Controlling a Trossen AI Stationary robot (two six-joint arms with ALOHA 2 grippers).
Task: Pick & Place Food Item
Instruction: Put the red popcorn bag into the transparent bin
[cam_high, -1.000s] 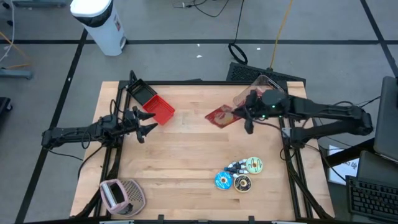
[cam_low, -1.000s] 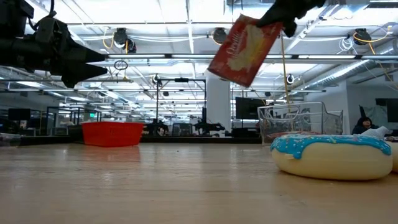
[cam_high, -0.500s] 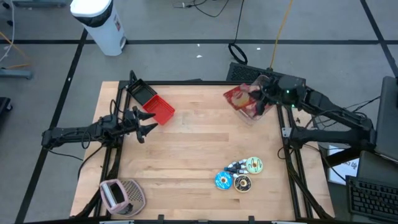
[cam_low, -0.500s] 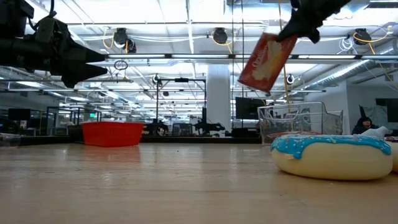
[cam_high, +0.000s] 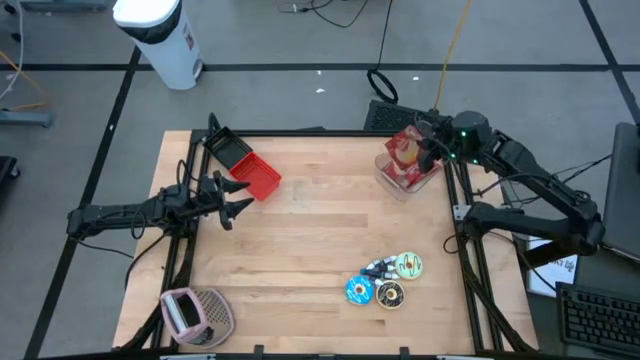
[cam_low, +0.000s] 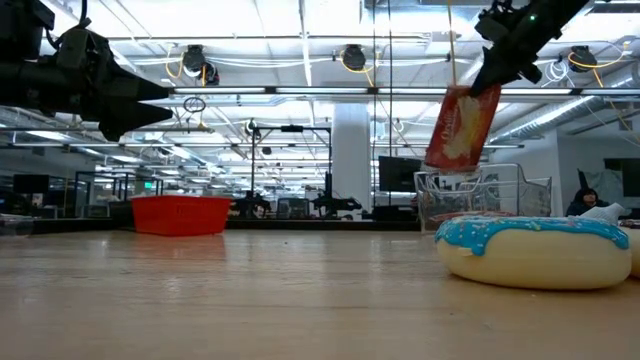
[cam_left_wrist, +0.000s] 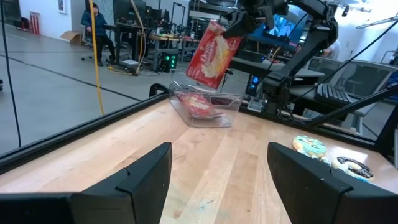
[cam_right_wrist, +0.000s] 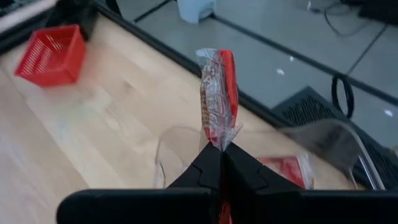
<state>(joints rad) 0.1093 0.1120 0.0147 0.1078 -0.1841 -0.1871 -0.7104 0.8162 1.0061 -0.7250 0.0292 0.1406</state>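
Note:
A red snack packet (cam_high: 405, 150) hangs over a clear plastic container (cam_high: 408, 176) at the table's far right corner, with my right gripper (cam_high: 432, 148) shut on it. In the right wrist view the packet (cam_right_wrist: 217, 87) shows edge-on above the container (cam_right_wrist: 177, 149), which holds another red packet (cam_right_wrist: 289, 169). From the low view, the packet (cam_low: 461, 127) hangs under the gripper (cam_low: 492, 78). My left gripper (cam_high: 238, 196) waits open above the table's left side, its fingers level and nothing between them (cam_left_wrist: 219, 158). My right gripper pinches the packet's crimped end seam (cam_right_wrist: 219, 138) between its two fingers. The fingers slant down from the table's right side. The packet hangs tilted below them (cam_low: 455, 140), lifted clear above the container.
A red basket (cam_high: 257, 178) lies at the far left beside a black tray (cam_high: 228, 150). Several toy donuts (cam_high: 385, 280) sit near the front right, one big in the low view (cam_low: 535, 248). A pink and grey object (cam_high: 195, 312) rests at the near left corner.
My right gripper has swung toward the table's far right corner with the packet, tipping and rolling as it went. The packet has gone from over the table's middle to above the clear container, and from slanted flat to hanging nearly edge-on.

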